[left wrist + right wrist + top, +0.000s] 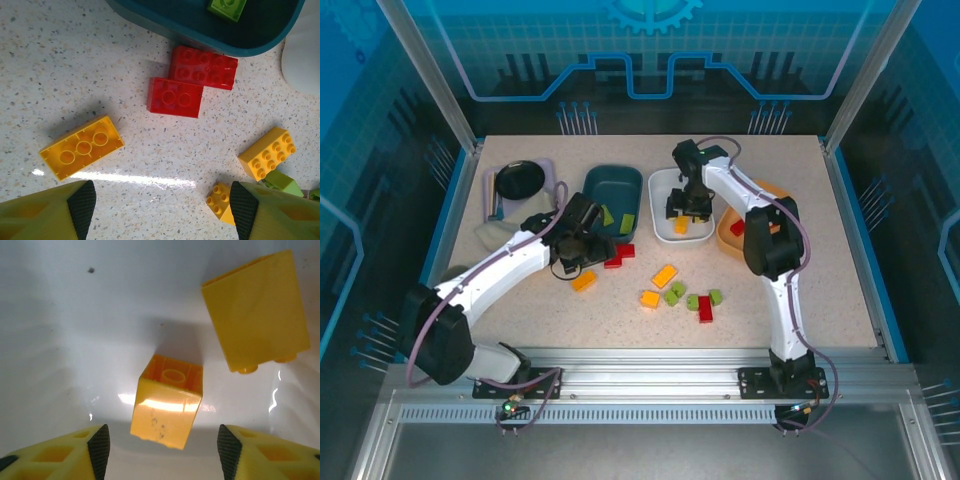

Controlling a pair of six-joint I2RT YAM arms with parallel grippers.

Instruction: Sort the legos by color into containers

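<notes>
Right gripper (163, 457) first: jaws apart, dark pads (100, 447) on either side of a small yellow brick (166, 400), with a gap on both flanks, so nothing is gripped. That brick is glossy and lies on its side, its hollow end and round tube showing. A larger yellow brick (255, 312) lies tilted just beyond, apart from it, with studs peeking out at its lower edge. Both rest on the smooth, shiny floor of the white tray (75, 315). From above, the right arm rises from its base, bends at the elbow over the orange tray (724, 238) and reaches left, gripper pointing down into the white tray (665, 228). A red brick (737, 228) sits in the orange one. Over to the left gripper (162, 212): wide open too and empty, hanging above the speckled tabletop (75, 60). Ahead of it a flat yellow brick (82, 147) lies underside up, three tubes showing. Two red bricks (175, 97) touch each other just beside the rounded rim of the teal tray (200, 35), which holds a lime brick (227, 7). The left arm stretches low and diagonally from its base toward the teal tray. More yellow, lime and red scattered bricks (665, 275) lie mid-table between the arms, and there is bare tabletop toward the right edge and along the near rail (650, 357).
</notes>
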